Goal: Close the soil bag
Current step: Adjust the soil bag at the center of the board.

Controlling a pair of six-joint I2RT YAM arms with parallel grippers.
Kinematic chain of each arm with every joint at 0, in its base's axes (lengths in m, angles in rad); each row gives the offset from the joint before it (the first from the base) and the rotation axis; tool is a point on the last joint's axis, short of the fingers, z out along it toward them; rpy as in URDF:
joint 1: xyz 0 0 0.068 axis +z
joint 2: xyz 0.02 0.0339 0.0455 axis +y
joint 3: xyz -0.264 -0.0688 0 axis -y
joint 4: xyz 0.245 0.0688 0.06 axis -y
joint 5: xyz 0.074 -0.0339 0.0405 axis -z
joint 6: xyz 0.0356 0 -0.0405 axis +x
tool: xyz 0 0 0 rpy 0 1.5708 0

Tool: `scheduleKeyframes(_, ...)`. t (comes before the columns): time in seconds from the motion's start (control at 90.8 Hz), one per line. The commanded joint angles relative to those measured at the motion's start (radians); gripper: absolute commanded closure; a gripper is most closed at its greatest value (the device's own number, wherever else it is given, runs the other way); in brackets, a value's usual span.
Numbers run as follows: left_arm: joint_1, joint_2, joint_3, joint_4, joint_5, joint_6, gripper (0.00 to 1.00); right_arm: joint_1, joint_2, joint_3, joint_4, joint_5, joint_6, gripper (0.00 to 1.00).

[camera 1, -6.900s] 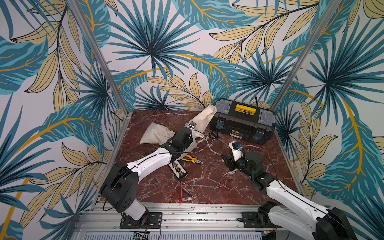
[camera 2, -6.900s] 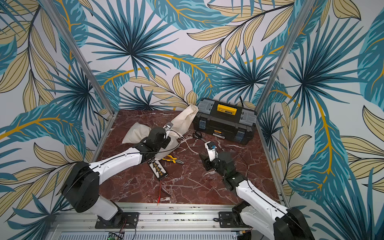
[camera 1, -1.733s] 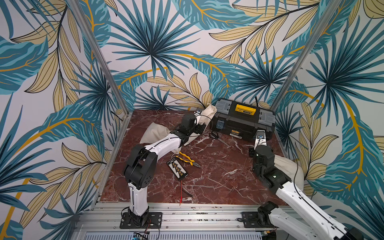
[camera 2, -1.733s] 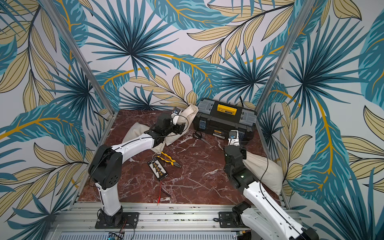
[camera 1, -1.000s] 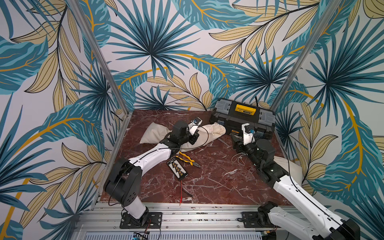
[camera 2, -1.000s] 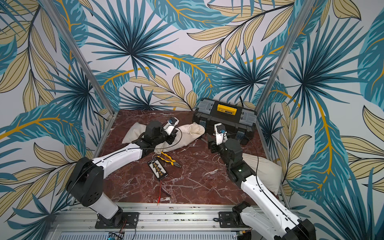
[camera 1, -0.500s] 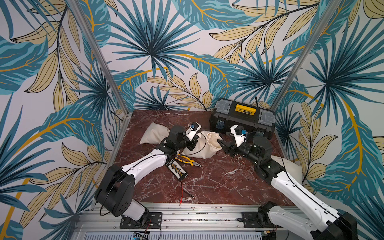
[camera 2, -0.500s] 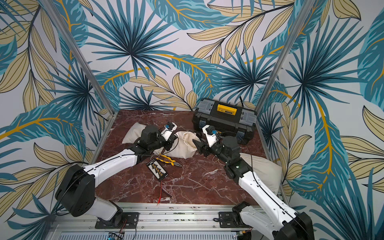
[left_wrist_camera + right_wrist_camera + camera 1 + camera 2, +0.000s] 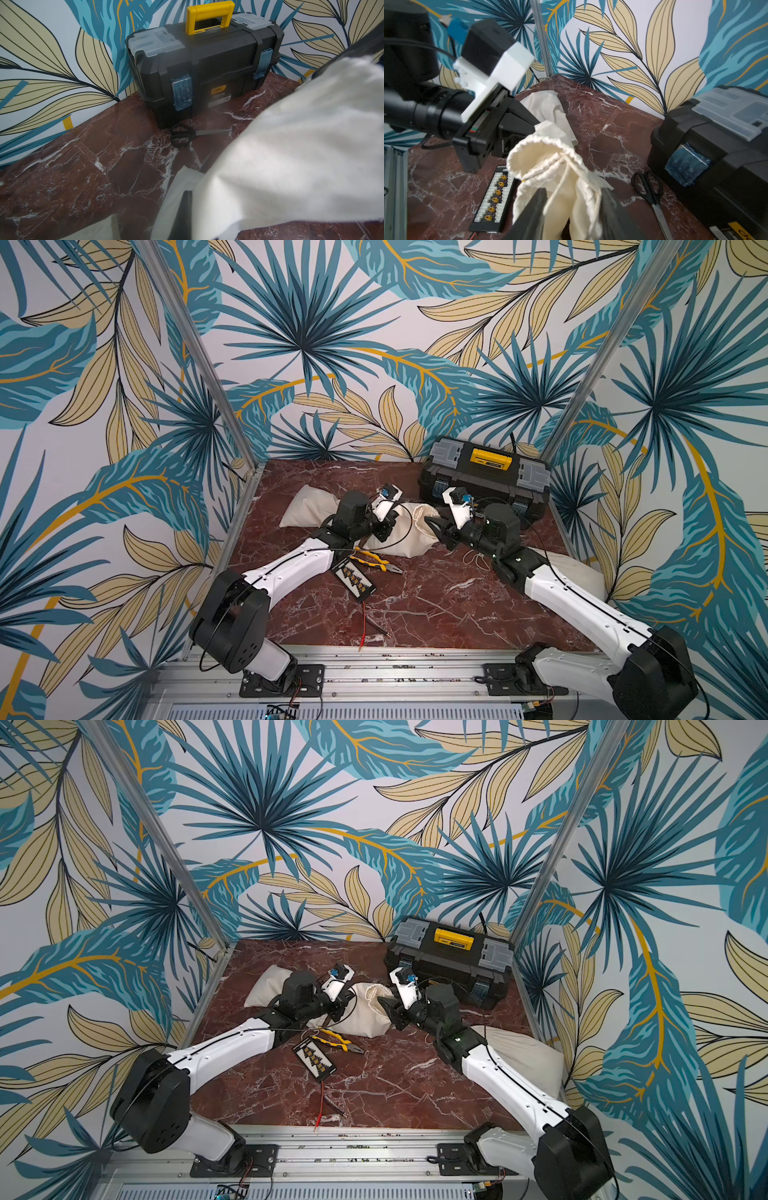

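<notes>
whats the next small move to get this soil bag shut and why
Probably close the right end effector on the drawstring and pull away from the left end effector. Its jaws straddle the loosely gathered neck of the bag with the string between, and the left one pinches the cloth as an anchor.

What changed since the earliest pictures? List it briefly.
The left gripper, shut on the cream cloth drawstring bag, moved a little to the right. The right gripper swung in and straddles its gathered mouth. The black plastic toolbox and yellow-handled pliers stayed.
</notes>
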Motion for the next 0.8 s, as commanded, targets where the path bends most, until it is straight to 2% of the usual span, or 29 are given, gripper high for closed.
scheduleKeyframes(0.0,0.000,-0.031,0.017,0.024,0.017,-0.014,1.00,0.005,0.015,0.030,0.007,0.088,-0.008,0.69)
scheduleKeyframes(0.066,0.000,-0.042,0.016,0.021,-0.001,-0.018,1.00,0.005,0.022,0.052,-0.010,0.114,-0.027,0.92)
scheduleKeyframes(0.11,0.001,-0.051,0.019,0.012,-0.040,-0.026,1.00,0.004,0.022,0.075,-0.022,0.130,-0.042,1.00)
scheduleKeyframes(0.286,0.000,-0.092,0.096,-0.102,-0.317,-0.065,1.00,0.000,0.051,0.273,-0.083,0.204,-0.157,1.00)
scheduleKeyframes(0.374,-0.002,-0.117,0.154,-0.161,-0.455,-0.093,1.00,-0.009,0.141,0.455,-0.149,0.200,-0.215,1.00)
scheduleKeyframes(0.485,-0.045,-0.153,0.176,-0.180,-0.561,-0.117,0.99,-0.013,0.279,0.666,-0.211,0.158,-0.263,1.00)
scheduleKeyframes(0.529,-0.071,-0.174,0.160,-0.164,-0.566,-0.132,0.95,-0.014,0.332,0.713,-0.221,0.126,-0.267,0.96)
scheduleKeyframes(0.617,-0.122,-0.191,0.072,-0.040,-0.515,-0.201,0.94,-0.015,0.418,0.734,-0.214,0.036,-0.260,0.89)
scheduleKeyframes(0.793,-0.191,-0.159,-0.133,0.225,-0.405,-0.371,0.93,-0.014,0.427,0.530,-0.085,-0.065,-0.197,0.85)
